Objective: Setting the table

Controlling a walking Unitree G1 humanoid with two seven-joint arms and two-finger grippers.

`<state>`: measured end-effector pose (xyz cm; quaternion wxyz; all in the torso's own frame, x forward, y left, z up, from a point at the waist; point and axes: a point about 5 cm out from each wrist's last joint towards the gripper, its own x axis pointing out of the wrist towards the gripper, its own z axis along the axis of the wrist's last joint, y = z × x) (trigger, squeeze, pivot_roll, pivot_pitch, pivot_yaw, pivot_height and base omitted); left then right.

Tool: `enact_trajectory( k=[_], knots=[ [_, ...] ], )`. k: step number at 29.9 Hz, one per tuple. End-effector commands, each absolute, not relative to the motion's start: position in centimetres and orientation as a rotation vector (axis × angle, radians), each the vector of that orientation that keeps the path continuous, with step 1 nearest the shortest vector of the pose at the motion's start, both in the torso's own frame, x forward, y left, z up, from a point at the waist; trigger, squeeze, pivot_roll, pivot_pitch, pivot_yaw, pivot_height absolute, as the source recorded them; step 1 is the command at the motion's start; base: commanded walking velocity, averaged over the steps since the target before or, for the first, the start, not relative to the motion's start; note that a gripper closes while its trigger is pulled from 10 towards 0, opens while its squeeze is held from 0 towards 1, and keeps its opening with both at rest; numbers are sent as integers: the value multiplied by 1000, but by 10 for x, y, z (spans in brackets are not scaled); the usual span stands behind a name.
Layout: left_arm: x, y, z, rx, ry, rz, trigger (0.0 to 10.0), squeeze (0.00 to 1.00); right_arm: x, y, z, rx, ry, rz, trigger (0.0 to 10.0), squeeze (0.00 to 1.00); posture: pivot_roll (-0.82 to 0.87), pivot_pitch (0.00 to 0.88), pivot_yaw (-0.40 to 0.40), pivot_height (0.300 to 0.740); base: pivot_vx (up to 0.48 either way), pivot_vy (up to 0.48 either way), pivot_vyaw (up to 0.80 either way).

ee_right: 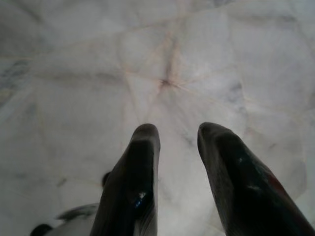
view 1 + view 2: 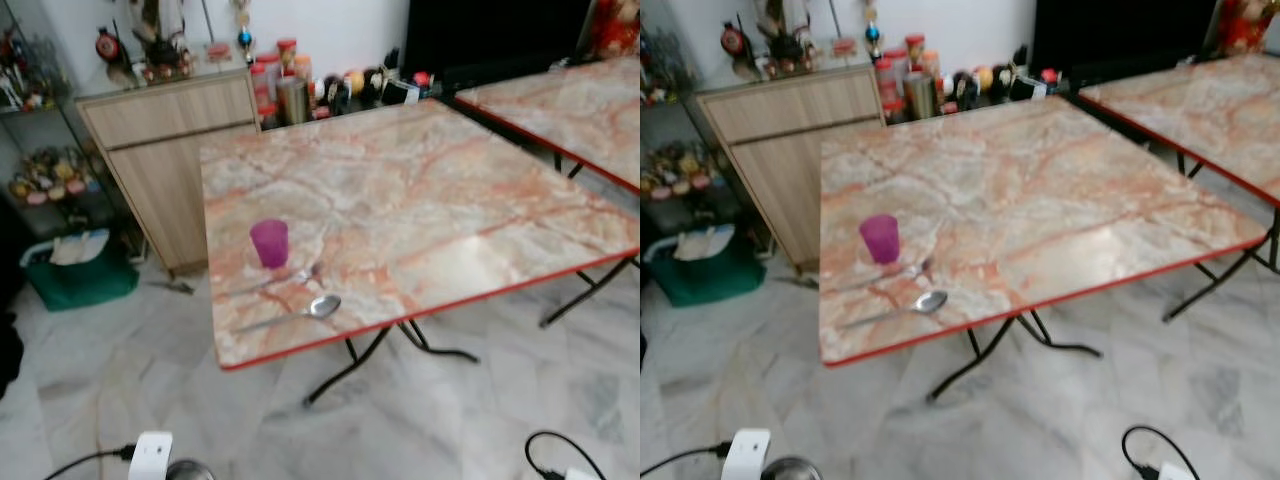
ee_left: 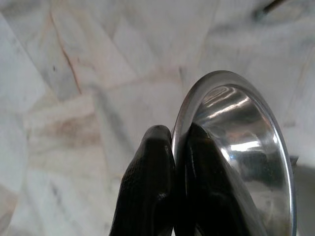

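Marble-patterned table: a folding table with a pink-veined top, red edging and black legs; a second table of the same pattern stands beyond it on the robot's right.
Place setting so far: a purple cup stands upright near the table's front left corner; a fork lies just in front of it, and a spoon lies nearer the table edge.
Steel plate: a shiny metal plate or shallow bowl, held on edge low at the robot's left side, above the pale marble floor and well short of the table.
Left gripper: its two black fingers are pinched together on the plate's rim, one finger on each face.
Right gripper: hangs idle over the floor, fingers spread apart with nothing between them.
Progress: judging by the layout, cup and cutlery are set and the plate is yet to be carried over and put down, likely beside the fork and spoon.
Surroundings: a wooden cabinet with ornaments stands behind the table; jars and bottles line the wall.
Writing: no brand, label or text is legible; jar labels are too blurred.
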<state>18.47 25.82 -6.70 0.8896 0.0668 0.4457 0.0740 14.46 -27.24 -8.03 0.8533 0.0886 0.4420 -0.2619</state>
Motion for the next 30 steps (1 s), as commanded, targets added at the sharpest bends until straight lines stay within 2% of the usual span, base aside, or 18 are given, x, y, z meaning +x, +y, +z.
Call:
enact_trajectory(
  k=[1, 6, 21, 30],
  knots=[
    [184, 258, -67, 152, 933, 146, 10000, 0, 139, -274, -82, 194, 947, -563, 10000, 0, 3, 38, 72, 740, 240, -368, 0],
    [184, 258, -67, 154, 934, 150, 10000, 0, 140, -274, -82, 181, 948, -551, 10000, 0, 6, 51, 68, 740, 96, -373, 0],
    [184, 257, -68, 153, 941, 157, 10000, 0, 141, -275, -81, 160, 957, -538, 10000, 0, 5, 62, 65, 740, 241, -368, 800],
    [187, 256, -67, 152, 936, 156, 10000, 0, 141, -275, -81, 190, 947, -555, 10000, 0, 6, 62, 64, 740, 107, -371, 0]
  ],
)
